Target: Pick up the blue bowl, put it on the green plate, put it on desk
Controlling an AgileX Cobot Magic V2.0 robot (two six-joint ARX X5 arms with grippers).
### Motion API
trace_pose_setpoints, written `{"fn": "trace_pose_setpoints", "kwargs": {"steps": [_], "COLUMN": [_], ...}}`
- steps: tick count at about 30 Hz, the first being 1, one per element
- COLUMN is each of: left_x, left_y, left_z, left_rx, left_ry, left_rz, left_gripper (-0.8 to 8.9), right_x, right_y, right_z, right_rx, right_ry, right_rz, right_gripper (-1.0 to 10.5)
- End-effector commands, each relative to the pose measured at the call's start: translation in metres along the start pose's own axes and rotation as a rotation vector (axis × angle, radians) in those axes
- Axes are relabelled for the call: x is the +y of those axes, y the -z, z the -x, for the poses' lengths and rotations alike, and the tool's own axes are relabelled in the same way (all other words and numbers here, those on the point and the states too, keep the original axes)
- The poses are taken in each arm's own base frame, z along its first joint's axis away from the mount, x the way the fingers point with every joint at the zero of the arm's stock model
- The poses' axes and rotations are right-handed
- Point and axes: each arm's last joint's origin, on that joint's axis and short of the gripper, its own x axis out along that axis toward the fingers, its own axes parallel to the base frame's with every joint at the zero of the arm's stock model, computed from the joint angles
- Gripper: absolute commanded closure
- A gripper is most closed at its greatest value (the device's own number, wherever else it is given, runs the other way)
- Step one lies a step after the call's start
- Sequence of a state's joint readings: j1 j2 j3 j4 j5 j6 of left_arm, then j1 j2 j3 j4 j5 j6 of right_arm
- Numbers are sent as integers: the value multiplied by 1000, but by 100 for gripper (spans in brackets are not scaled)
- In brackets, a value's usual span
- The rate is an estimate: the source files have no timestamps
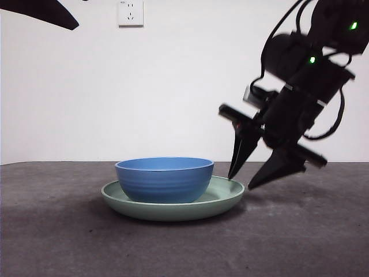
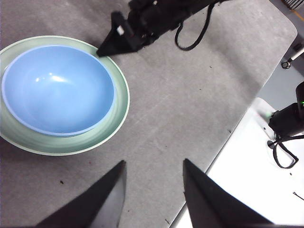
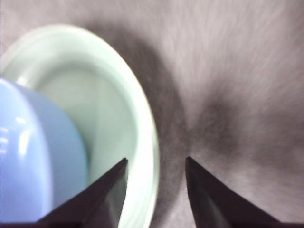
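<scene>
The blue bowl (image 1: 164, 178) sits upright inside the green plate (image 1: 228, 196), which lies flat on the desk (image 1: 300, 231). My right gripper (image 1: 241, 182) is open and empty, tilted down at the plate's right edge. In the right wrist view (image 3: 156, 160) its jaws stand either side of the plate's rim (image 3: 147, 142), with the bowl (image 3: 33, 156) beside them. My left gripper (image 2: 154, 162) is open and empty, held high above the desk beside the plate (image 2: 121, 99). The bowl (image 2: 57, 88) shows whole in that view, and the right gripper (image 2: 107, 50) shows at the plate's far rim.
A white wall with a socket (image 1: 130, 12) stands behind the desk. The desk's edge and a white surface (image 2: 256, 180) with a black cable lie to one side in the left wrist view. A black arm tip (image 1: 46, 12) shows at the top left of the front view.
</scene>
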State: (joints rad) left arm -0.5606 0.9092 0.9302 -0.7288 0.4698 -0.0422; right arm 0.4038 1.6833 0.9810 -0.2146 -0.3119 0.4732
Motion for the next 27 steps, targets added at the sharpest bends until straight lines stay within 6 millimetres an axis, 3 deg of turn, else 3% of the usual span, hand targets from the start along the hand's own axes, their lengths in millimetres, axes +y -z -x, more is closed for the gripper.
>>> {"fn": "trace_pose_setpoints", "kwargs": {"steps": [1,8,15,21,27], "left_x": [-1,-1,-1,-1,-1], "left_y": [-3,-2,-2,-2,-2], "left_z": [0,0,0,0,0], "left_rx": [-7,-4,-4,-4,-4], "left_ry": [8,8,8,8,8], "left_rz": [-21,-20,-20,-20,-20], "left_gripper": [623,623,623,623,623], "right_x": [9,28,44,49,50], "right_y": [-6,1,26,54,77], "right_z": [18,82,151,191,213], "right_rx": [-52,-112,-141,-109,-85], "right_ry": [3,-17,-122,-234,-243], "right_rz": [57,214,363,427,492], "right_gripper": [750,749,749,749,749]}}
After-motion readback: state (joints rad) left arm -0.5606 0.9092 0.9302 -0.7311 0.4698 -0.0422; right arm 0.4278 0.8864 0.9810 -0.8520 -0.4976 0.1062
